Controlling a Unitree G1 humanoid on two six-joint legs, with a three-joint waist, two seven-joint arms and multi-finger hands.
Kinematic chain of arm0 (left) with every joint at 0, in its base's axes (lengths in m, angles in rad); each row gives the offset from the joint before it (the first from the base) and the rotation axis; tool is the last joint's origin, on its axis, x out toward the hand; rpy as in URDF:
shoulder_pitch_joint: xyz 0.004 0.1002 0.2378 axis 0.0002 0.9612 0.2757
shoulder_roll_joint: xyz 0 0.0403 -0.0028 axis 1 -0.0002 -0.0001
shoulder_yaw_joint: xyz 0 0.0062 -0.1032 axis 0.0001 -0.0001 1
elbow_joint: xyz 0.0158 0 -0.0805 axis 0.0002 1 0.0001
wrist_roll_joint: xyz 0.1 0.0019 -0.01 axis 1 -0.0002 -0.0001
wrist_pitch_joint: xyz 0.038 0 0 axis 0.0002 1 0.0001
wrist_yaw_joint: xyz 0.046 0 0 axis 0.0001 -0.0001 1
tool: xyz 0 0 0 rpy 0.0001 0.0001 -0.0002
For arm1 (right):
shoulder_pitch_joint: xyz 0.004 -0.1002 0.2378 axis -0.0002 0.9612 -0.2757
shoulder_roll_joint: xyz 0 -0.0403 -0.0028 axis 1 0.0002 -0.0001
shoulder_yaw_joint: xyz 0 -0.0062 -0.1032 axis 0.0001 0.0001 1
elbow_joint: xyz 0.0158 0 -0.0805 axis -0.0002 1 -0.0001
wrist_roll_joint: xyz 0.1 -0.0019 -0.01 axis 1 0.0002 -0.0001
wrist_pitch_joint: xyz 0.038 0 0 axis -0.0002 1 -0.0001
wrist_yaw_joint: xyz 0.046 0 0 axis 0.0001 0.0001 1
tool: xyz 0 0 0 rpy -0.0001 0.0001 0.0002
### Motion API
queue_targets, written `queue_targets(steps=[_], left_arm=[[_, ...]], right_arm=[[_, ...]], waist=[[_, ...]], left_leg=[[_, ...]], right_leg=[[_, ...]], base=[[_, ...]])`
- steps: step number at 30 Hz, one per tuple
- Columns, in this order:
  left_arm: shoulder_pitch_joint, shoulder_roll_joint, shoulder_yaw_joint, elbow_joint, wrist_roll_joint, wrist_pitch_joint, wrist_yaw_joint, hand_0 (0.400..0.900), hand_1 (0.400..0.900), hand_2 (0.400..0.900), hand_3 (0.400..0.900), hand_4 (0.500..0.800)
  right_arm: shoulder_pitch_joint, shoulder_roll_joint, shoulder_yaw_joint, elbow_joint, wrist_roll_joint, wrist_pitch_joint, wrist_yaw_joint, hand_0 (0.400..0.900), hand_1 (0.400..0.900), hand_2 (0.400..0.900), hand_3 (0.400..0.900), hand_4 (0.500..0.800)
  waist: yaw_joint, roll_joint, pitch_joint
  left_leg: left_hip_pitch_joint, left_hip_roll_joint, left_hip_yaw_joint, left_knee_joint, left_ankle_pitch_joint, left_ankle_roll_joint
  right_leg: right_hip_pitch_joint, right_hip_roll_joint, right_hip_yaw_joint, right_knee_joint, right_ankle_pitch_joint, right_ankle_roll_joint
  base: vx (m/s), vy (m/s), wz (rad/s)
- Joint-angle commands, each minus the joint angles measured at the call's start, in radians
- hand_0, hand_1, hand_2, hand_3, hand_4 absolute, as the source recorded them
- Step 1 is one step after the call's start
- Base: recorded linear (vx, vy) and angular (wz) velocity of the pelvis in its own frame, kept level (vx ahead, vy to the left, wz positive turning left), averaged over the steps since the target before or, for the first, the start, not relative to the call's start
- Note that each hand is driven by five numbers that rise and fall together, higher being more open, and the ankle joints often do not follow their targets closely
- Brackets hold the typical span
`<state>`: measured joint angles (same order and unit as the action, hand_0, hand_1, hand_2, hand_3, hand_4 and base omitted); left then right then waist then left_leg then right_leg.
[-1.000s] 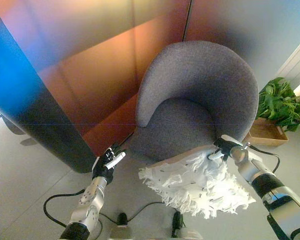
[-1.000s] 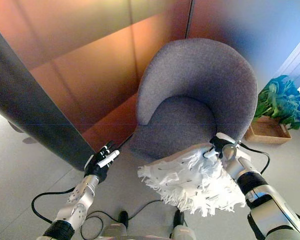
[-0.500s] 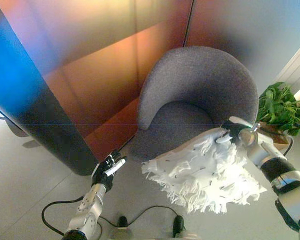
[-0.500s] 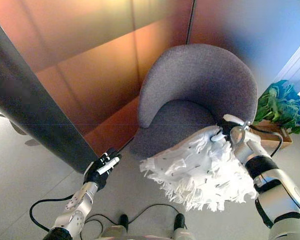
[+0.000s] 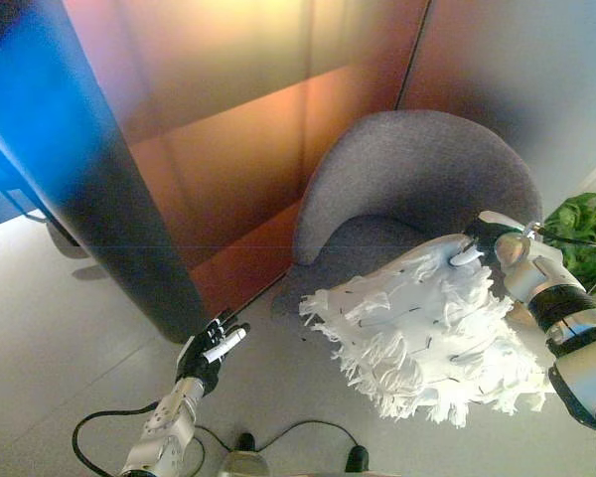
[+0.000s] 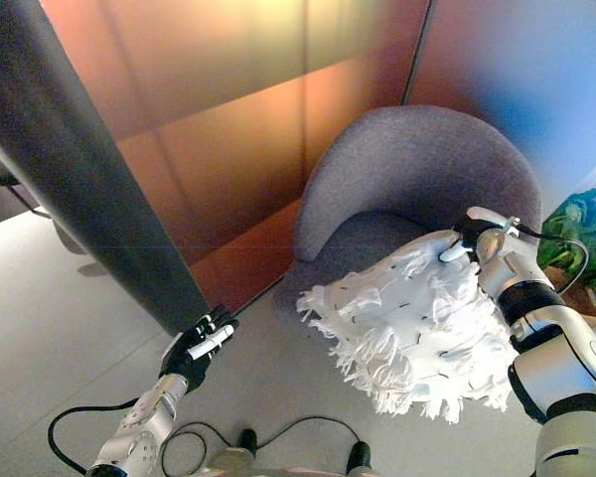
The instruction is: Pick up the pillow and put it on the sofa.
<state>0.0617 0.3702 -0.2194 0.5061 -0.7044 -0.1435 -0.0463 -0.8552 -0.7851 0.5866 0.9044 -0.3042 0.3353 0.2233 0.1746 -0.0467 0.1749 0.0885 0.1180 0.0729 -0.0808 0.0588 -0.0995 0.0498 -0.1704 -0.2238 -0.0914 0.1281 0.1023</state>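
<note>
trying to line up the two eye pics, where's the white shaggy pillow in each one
Left eye view: the pillow hangs right of centre, in front of the seat, held at its upper right corner by the right hand.
Right eye view: the pillow sits right of centre, slightly further left.
Shared landmark: the grey chair behind the pillow, against the orange wall.

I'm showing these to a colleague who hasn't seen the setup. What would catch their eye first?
The shaggy white pillow, held up by the right hand in front of the grey armchair at centre right. Then the empty left hand low on the left, and the dark slanted pillar against the orange wall.
</note>
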Motion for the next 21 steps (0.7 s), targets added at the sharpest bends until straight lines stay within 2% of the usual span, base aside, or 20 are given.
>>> queue_targets(steps=[1,9,16,17,18,19,21], left_arm=[[-0.088,0.061,-0.088,-0.091,0.002,-0.072,-0.045,0.9,0.9,0.9,0.9,0.8],[-0.168,0.067,-0.101,-0.125,-0.022,-0.109,-0.026,0.9,0.9,0.9,0.9,0.8],[-0.17,0.062,-0.112,-0.154,-0.025,-0.111,-0.006,0.9,0.9,0.9,0.9,0.8],[-0.167,0.063,-0.113,-0.157,-0.027,-0.112,-0.006,0.9,0.9,0.9,0.9,0.8],[-0.166,0.065,-0.113,-0.159,-0.03,-0.109,-0.007,0.9,0.9,0.9,0.9,0.8],[-0.164,0.065,-0.112,-0.162,-0.031,-0.106,-0.008,0.9,0.9,0.9,0.9,0.8],[-0.162,0.065,-0.114,-0.163,-0.034,-0.103,-0.008,0.9,0.9,0.9,0.9,0.8]], right_arm=[[-0.363,-0.14,0.103,0.042,-0.023,-0.01,-0.153,0.4,0.4,0.4,0.4,0.5],[-0.455,-0.141,0.176,0.083,0.016,-0.016,-0.224,0.4,0.4,0.4,0.4,0.5],[-0.469,-0.153,0.192,0.125,0.009,-0.002,-0.258,0.4,0.4,0.4,0.4,0.5],[-0.466,-0.154,0.188,0.129,0.002,0.001,-0.264,0.798,0.798,0.798,0.798,0.739],[-0.464,-0.154,0.187,0.137,-0.005,0.001,-0.27,0.865,0.865,0.865,0.865,0.779],[-0.462,-0.153,0.184,0.14,-0.01,0.005,-0.273,0.9,0.9,0.9,0.9,0.8],[-0.459,-0.151,0.18,0.15,-0.018,0.012,-0.284,0.9,0.9,0.9,0.9,0.8]], waist=[[0.045,-0.036,-0.038],[0.053,-0.015,0.061],[0.054,0.001,0.077],[0.053,0.003,0.076],[0.054,0.005,0.074],[0.054,0.006,0.073],[0.053,0.008,0.066]], left_leg=[[-0.047,0.027,-0.082,-0.006,0.009,-0.014],[-0.132,0.03,-0.105,-0.006,0.024,-0.012],[-0.154,0.02,-0.107,-0.006,0.032,-0.009],[-0.153,0.019,-0.105,-0.006,0.032,-0.009],[-0.152,0.017,-0.103,-0.006,0.031,-0.009],[-0.151,0.016,-0.102,-0.006,0.031,-0.009],[-0.146,0.013,-0.099,-0.006,0.029,-0.008]], right_leg=[[0.013,-0.066,-0.038,0.008,0.02,0.096],[-0.063,-0.051,-0.024,0.008,0.024,0.086],[-0.077,-0.056,-0.025,0.013,0.023,0.084],[-0.076,-0.058,-0.025,0.013,0.022,0.084],[-0.075,-0.061,-0.025,0.013,0.022,0.085],[-0.074,-0.062,-0.026,0.014,0.022,0.085],[-0.068,-0.065,-0.026,0.013,0.021,0.085]], base=[[-0.21,-0.049,0.01],[-0.18,-0.029,-0.01],[-0.02,0.024,0.04],[0.02,0.036,0.04],[0.02,0.035,0.04],[0.04,0.043,0.03],[0.05,0.042,0.03]])
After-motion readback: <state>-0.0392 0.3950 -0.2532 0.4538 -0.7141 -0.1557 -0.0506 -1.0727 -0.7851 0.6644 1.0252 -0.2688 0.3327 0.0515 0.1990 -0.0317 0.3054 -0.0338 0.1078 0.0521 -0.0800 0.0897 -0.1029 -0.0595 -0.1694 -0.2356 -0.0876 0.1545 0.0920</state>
